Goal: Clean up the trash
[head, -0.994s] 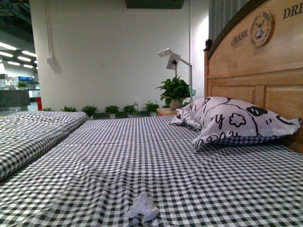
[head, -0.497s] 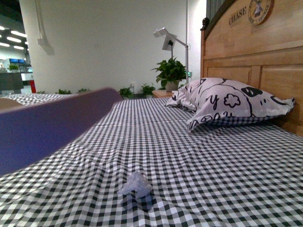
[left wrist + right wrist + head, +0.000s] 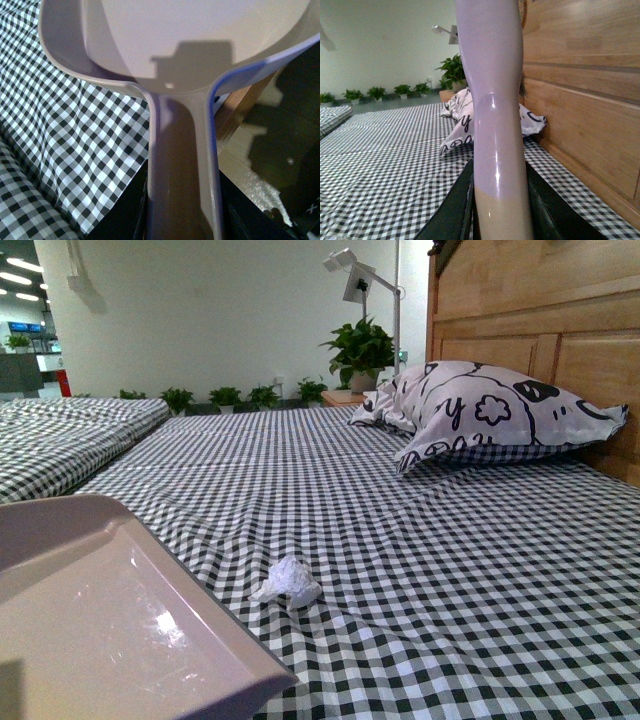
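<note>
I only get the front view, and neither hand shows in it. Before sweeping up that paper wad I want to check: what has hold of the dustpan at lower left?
Observer: The left hand. Its wrist view shows dark fingers closed on either side of the handle of the dustpan.
Operator: And the right hand, is it free?
Observer: No. It grips a lilac handle between its fingers. The tool's working end is out of frame, so I cannot tell what it is.
</note>
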Robot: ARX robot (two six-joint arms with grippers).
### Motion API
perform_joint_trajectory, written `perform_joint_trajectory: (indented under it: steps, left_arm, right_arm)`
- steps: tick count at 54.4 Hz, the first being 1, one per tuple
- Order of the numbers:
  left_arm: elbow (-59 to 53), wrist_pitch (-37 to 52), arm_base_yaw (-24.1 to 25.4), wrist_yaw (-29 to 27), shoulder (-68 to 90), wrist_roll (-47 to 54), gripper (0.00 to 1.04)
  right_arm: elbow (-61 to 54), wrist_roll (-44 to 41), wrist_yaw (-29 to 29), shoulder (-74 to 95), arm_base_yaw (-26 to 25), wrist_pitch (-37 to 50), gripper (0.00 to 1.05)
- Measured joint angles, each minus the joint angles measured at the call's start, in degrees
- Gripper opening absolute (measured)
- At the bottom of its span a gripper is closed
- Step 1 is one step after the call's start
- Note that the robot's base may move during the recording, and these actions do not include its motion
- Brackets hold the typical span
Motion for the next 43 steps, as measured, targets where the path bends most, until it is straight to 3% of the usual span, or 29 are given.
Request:
perform_joint_trajectory:
  steps: [15, 43]
  left_arm:
    - [-3.3, 9.4, 0.1, 0.0, 4.6, 1.8, 0.28]
    - [-2.9, 16.4, -4.3, -0.9, 13.3, -0.9, 0.28]
  right_arm:
    - [0.0, 0.0, 0.0, 0.0, 0.0, 0.0, 0.22]
    - [0.0, 0.0, 0.0, 0.0, 0.0, 0.0, 0.22]
